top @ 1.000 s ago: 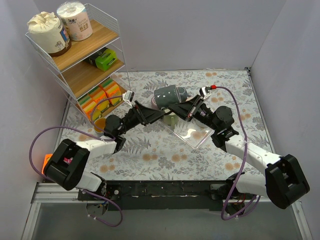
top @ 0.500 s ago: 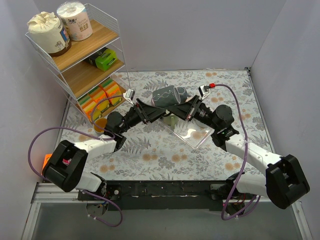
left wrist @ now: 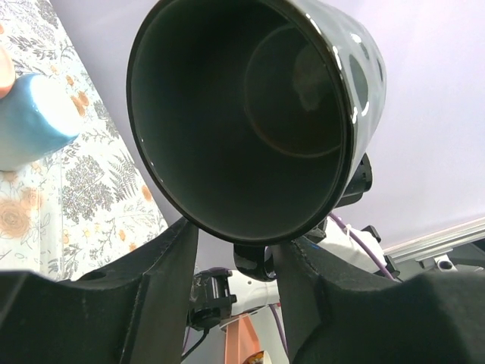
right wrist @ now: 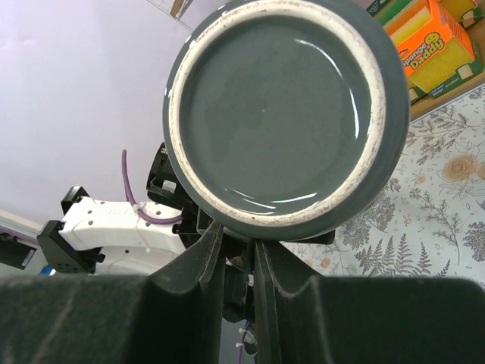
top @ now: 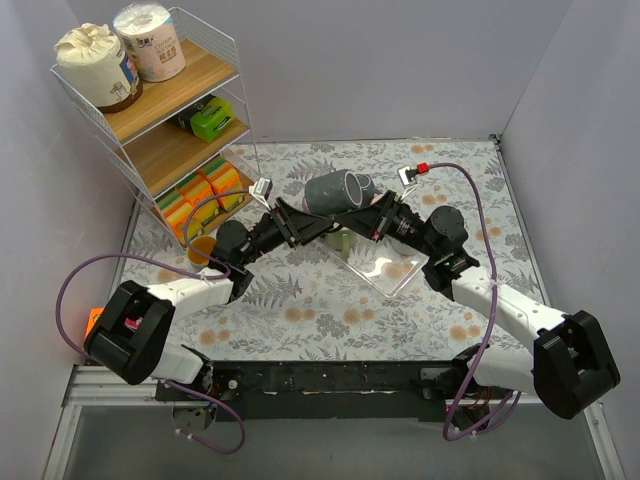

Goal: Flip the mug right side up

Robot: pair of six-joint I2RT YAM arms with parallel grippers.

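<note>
The dark grey mug point(top: 335, 190) hangs on its side in the air above the middle of the table, between my two grippers. Its mouth faces the left wrist camera point(left wrist: 242, 114) and its base faces the right wrist camera point(right wrist: 280, 114). My right gripper point(top: 354, 217) point(right wrist: 236, 244) is closed narrowly under the base, on what looks like the mug's handle point(left wrist: 258, 262). My left gripper point(top: 318, 222) point(left wrist: 235, 246) is open, with its fingers spread just below the rim on either side of that handle.
A wire shelf point(top: 150, 110) at the back left holds paper rolls, a green item and sponges. A clear tray point(top: 385, 265) and a small pale cup point(top: 343, 240) lie under the mug. An orange cup point(top: 200, 248) sits near the left arm.
The mug has tipped between the two grippers. Both arms have shifted a little with it.
</note>
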